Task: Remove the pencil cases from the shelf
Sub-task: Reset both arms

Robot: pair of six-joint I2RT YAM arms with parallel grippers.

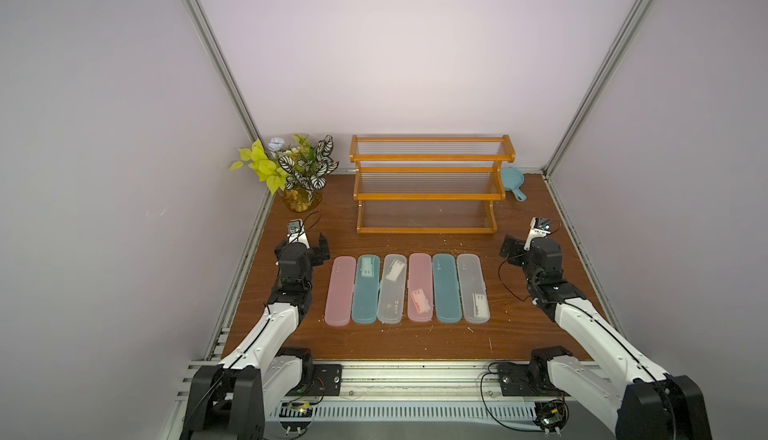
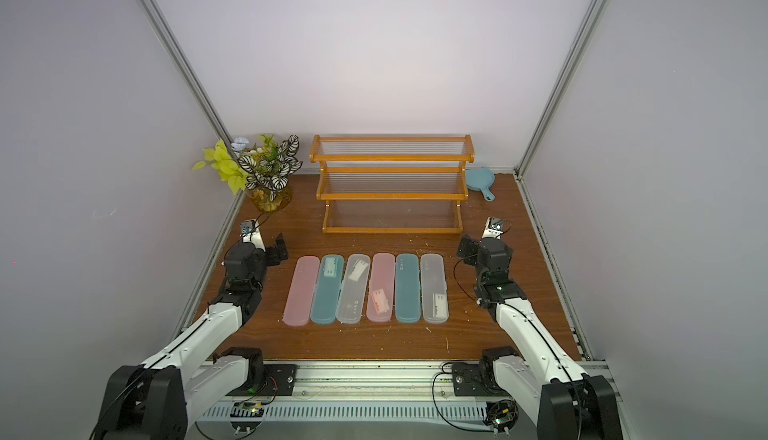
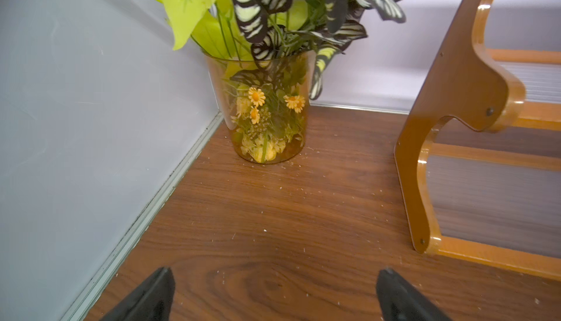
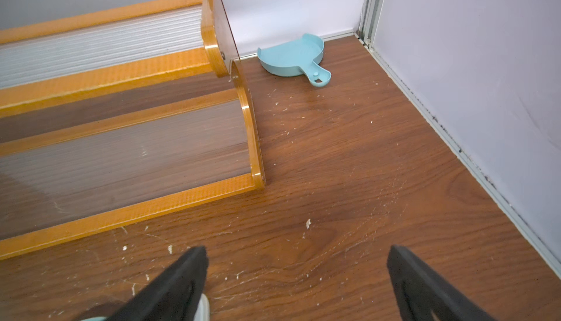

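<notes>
both top views show pencil cases (image 1: 420,288) parallel — long axes toward shelf (image 1: 428,230).

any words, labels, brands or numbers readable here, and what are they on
None can be read.
Small printed marks on the leftmost pink pencil case, the teal pencil case second from right and the clear pencil case third from left: too small to read.
Label on the right wrist camera: blurred.

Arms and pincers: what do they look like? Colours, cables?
Both alike: left arm and right arm have white link shells, black joint housings, a thin black cable looping beside each. The left pincer and right pincer are matte black, tapering to tips. A camera module on a white bracket at each wrist.
</notes>
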